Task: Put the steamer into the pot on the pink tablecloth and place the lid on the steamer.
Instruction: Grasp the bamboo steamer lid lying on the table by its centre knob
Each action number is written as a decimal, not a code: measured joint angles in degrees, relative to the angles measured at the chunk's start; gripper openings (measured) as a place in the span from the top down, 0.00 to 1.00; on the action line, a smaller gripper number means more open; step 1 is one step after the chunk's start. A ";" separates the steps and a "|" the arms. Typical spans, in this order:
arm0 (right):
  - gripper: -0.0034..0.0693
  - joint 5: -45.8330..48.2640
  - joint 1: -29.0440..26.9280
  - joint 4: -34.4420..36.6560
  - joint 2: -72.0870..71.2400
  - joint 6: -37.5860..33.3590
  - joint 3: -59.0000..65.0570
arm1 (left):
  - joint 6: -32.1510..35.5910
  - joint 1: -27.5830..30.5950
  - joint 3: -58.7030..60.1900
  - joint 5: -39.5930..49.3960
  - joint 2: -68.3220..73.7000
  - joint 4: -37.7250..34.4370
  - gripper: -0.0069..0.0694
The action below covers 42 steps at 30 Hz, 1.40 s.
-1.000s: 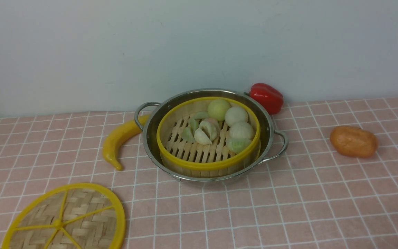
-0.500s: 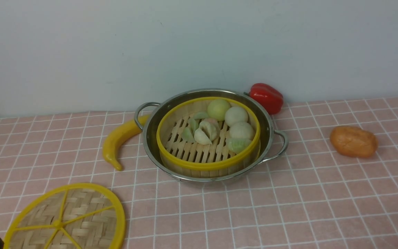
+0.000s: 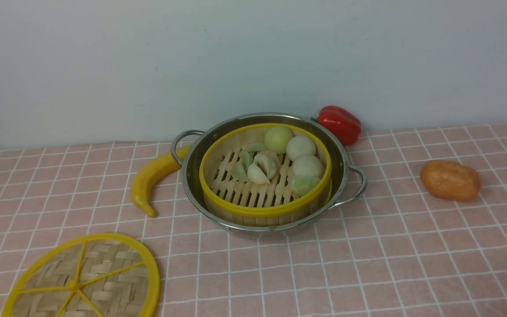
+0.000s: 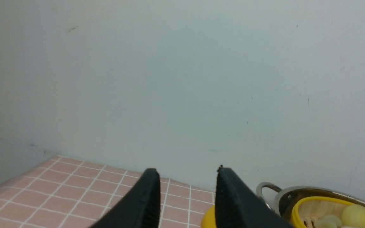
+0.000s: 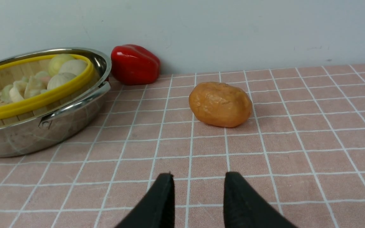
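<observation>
Left gripper (image 4: 186, 172): fingers apart, holding nothing.
Lid (image 3: 82, 279): flat on pink tablecloth (image 3: 412, 264), front-left of pot, well apart.
Banana (image 3: 152, 176): just beside pot's left handle.
Pot (image 3: 192, 176): contains steamer (image 3: 262, 210).
Red pepper (image 3: 339, 123): behind-right of pot.
Orange lump (image 3: 450, 179): right of pot.
Right gripper (image 5: 199, 177): fingers apart, holding nothing.

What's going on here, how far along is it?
The steamer, with dumplings in it, already sits inside the pot on the pink tablecloth. The lid lies flat on the cloth toward the robot's left, not yet on the steamer. Nothing is being handled right now. The left claw and right claw are both open and empty, and neither shows in the front view.
</observation>
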 joint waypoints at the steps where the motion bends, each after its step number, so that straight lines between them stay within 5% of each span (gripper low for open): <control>1: 0.62 -0.05 0.00 0.00 0.00 0.00 0.00 | -1.40 0.00 0.00 0.00 0.00 -0.28 0.59; 11: 0.62 -0.11 0.00 0.00 0.00 0.00 0.00 | -6.48 0.00 -9.56 8.46 3.70 1.22 0.59; 20: 0.62 -0.15 0.00 0.00 0.00 0.00 0.00 | -6.53 0.00 -35.92 51.30 30.55 12.76 0.59; 24: 0.62 -0.15 0.00 0.00 0.00 0.00 0.00 | -3.85 0.00 -44.25 63.29 45.97 14.32 0.59; 42: 0.62 -0.15 0.00 0.00 0.00 0.00 0.00 | 6.11 0.00 -57.76 63.10 88.61 10.80 0.59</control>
